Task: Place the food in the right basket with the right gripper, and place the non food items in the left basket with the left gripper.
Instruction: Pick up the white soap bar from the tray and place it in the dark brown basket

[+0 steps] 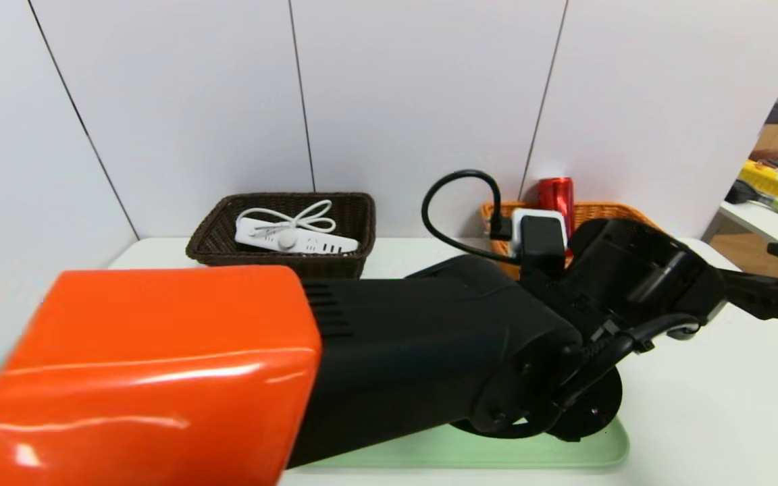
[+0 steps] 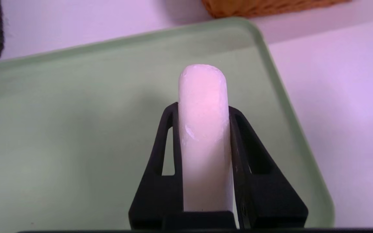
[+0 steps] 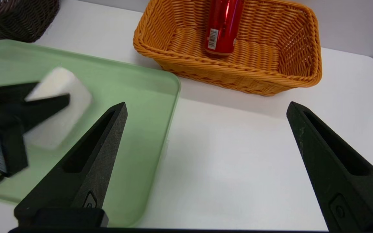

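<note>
Left gripper [image 2: 202, 129]: jaws clamped on a white bar-shaped block [image 2: 202, 129], held just above the green tray [image 2: 76, 129]. Beyond its tip lies the orange basket [image 3: 270, 64], holding a red can [image 3: 222, 29]; off to one side, the dark basket [image 1: 281, 233] contains a white power strip [image 1: 294, 236]. Right gripper [image 3: 206, 113]: jaws spread wide, empty, above the white table [image 3: 238, 155] near the tray's edge.

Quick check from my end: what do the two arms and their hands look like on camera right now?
The left arm has a glossy orange shell, then a black vented casing with black cables looped at the wrist. Both the left hand and the right hand have matte black, tapered triangular fingers with slot cut-outs.
</note>
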Controlling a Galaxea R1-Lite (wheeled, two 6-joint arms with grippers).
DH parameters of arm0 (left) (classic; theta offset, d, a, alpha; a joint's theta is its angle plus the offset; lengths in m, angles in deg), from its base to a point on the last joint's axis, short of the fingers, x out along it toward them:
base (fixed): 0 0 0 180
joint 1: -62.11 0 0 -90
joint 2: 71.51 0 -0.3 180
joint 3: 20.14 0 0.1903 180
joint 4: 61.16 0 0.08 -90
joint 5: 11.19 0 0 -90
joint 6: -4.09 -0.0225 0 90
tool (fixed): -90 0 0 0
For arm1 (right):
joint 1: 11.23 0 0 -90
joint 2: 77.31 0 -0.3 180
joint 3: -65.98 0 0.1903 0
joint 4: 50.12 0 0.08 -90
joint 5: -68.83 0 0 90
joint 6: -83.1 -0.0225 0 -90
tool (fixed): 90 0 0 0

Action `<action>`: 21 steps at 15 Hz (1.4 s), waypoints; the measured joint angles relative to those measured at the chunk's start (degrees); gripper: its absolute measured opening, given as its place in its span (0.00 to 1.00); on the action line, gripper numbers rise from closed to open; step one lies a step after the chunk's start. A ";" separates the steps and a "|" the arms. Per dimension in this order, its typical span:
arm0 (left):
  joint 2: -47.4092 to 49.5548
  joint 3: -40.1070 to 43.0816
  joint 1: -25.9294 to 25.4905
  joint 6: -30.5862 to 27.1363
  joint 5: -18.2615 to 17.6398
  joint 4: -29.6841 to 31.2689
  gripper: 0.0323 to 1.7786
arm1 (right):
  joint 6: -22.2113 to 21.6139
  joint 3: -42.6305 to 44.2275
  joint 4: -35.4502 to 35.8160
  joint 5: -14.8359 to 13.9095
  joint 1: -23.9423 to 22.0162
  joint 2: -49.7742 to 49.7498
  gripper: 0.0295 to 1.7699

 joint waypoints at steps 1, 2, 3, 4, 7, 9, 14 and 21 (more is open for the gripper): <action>1.38 0.00 -0.51 0.00 0.46 0.02 0.23 | 0.00 -0.13 0.00 0.00 0.02 0.05 0.96; 2.69 -0.02 -1.32 0.05 0.77 0.07 0.23 | -0.02 -0.29 0.00 0.02 0.02 0.09 0.96; 4.01 -0.02 -2.56 0.10 0.96 0.10 0.23 | -0.02 -0.46 0.00 0.02 0.05 0.11 0.96; 5.17 -0.02 -3.85 0.05 1.05 0.10 0.23 | -0.02 -0.57 0.00 0.02 0.05 0.11 0.96; 8.16 -0.05 -7.68 0.00 1.05 0.13 0.23 | 0.00 -0.68 0.01 -0.02 0.07 0.27 0.96; 9.51 -0.05 -10.65 0.02 1.04 1.40 0.23 | 0.00 -0.68 0.00 -0.09 0.24 0.38 0.96; 10.83 -0.05 -22.63 0.00 -0.09 5.84 0.23 | 0.05 -1.62 0.01 -0.16 0.38 0.39 0.96; 8.42 0.06 -33.27 0.49 -1.90 9.78 0.23 | 0.06 -1.68 0.00 -0.30 0.49 0.46 0.96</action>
